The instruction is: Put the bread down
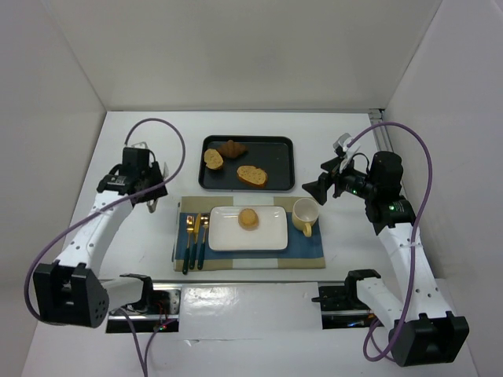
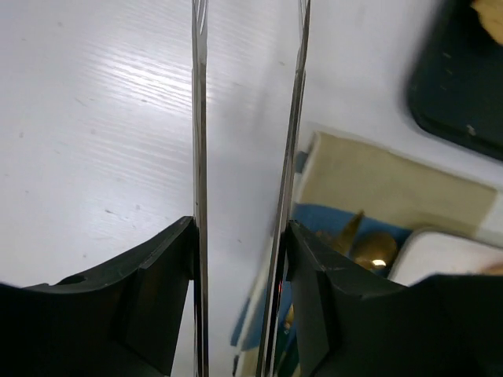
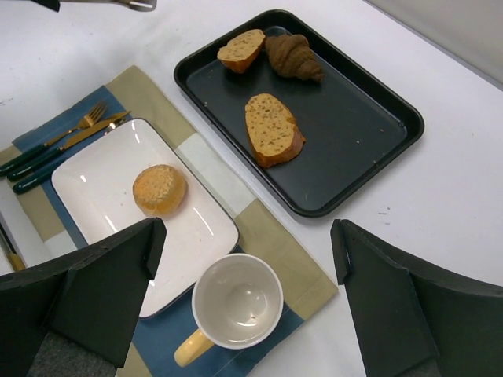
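Left gripper [image 1: 154,196], mine, hangs above bare table [image 1: 141,236] beside the placemat [image 1: 306,253], jaws closed on a pair of metal tongs. Bread [image 1: 248,218] sits on the white plate [image 1: 271,236], apparently placed. Next I need only retreat. Right gripper [image 1: 314,190] stands spread, empty.

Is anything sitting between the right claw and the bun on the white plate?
Nothing visible blocks it. The bun lies alone on the white plate; the yellow cup stands off the plate's corner, nearer the right claw.
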Robot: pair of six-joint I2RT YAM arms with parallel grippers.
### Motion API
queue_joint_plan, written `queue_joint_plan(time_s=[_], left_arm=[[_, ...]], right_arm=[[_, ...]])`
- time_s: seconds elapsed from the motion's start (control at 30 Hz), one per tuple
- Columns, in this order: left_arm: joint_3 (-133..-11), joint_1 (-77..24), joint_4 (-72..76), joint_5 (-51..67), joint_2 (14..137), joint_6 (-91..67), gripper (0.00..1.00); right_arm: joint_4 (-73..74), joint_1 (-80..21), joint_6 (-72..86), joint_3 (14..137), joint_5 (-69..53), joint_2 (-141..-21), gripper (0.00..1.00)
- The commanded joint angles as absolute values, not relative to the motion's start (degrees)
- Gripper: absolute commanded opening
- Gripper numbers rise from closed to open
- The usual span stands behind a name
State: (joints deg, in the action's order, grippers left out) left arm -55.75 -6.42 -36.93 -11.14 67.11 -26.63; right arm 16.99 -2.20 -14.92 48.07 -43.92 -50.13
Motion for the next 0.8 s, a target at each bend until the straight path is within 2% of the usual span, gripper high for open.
queue_joint_plan(time_s=[0.0,0.2,0.53,0.77], left_arm=[[-56.4,0.1,-32.3,-11.8,71.4,-23.7,0.61],[-55.3,4.3,-30.0,-10.1,82.1,-22.9,0.62],[-61.0,7.4,-33.3,-6.7,95.4,-20.3,0.7],[-59.9,8.5,-32.8,-4.8,96.6,-20.3,0.85]], right_arm=[[17.2,-1.8,-15.6,50.4,-44.7,-49.0,1.0],[17.2,-1.8,-15.6,50.4,-44.7,-49.0,1.0],[17.2,-1.8,-15.6,50.4,-44.7,-49.0,1.0],[17.2,-1.8,-15.6,50.4,-44.7,-49.0,1.0]])
